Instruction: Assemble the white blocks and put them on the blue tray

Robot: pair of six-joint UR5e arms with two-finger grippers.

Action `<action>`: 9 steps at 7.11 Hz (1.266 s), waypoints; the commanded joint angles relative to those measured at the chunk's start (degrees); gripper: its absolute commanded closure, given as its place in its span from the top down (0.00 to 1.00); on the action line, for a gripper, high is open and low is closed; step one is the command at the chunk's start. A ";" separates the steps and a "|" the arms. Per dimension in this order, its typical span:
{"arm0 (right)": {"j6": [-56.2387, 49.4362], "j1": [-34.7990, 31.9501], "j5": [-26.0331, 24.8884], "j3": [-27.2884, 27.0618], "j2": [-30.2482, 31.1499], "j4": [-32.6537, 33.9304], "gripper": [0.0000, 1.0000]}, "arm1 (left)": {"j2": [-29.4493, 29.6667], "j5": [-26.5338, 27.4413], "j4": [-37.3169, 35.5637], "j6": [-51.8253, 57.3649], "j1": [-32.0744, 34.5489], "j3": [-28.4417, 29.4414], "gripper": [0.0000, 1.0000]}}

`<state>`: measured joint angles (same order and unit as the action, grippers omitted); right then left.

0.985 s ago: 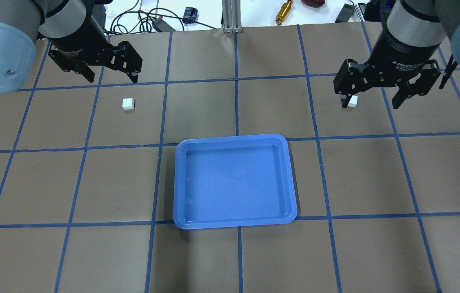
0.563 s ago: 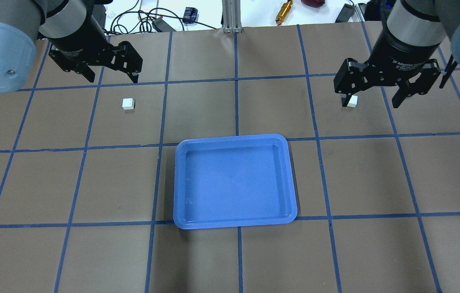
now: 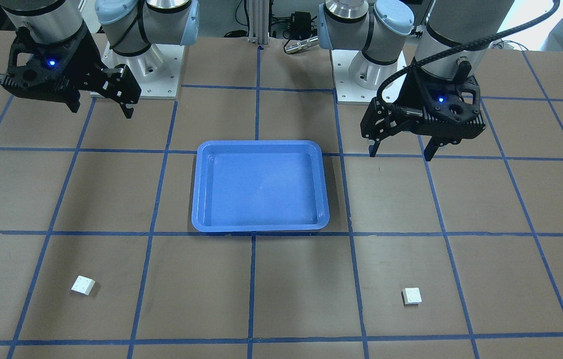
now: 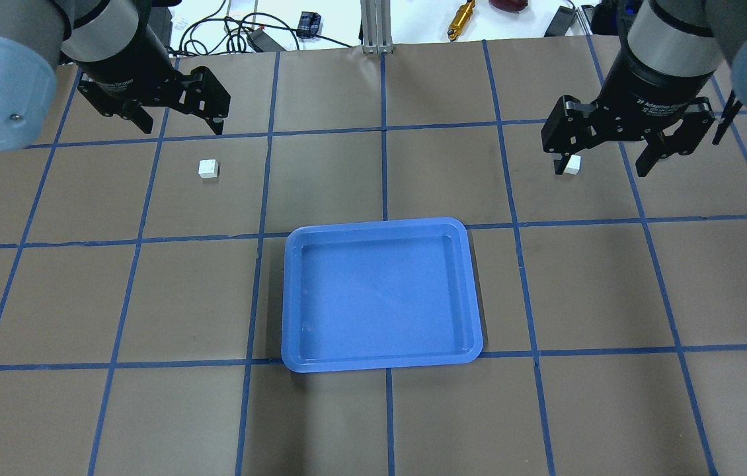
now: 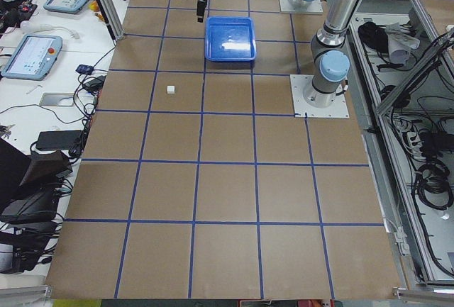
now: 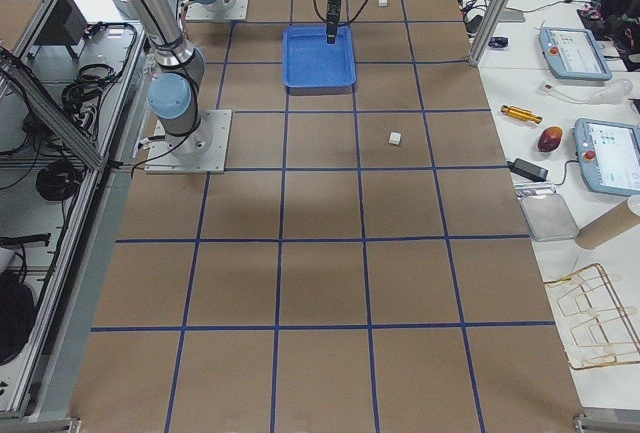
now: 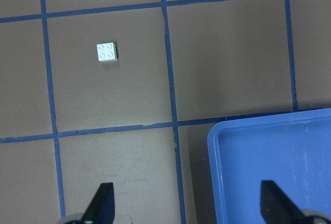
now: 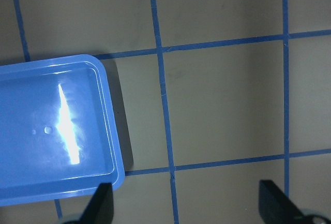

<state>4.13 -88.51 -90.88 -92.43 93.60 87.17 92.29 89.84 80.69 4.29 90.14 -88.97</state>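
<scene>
Bench [image 4: 373,423] carries the blue tray [image 4: 380,297] at centre, empty, and we'd leave it be. Left hand [image 4: 183,127] and right hand [image 4: 600,168] are spread apart, holding nothing. Left white block [image 4: 208,168] and right white block [image 4: 572,164] sit on the bench beyond the tray, well apart. Likely light, rigid and slick, so we pinch the flat sides and keep the studs clear.

Taped table [image 4: 82,297], blue tray [image 4: 380,297], white blocks [image 4: 208,168]
</scene>
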 commanded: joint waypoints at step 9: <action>0.18 0.00 0.35 0.06 -0.26 -0.07 1.00 | 0.08 -1.25 0.70 2.56 0.12 -0.24 1.00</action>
<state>4.29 -88.51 -90.82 -92.54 93.38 87.18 92.39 88.58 81.28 6.85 90.26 -89.20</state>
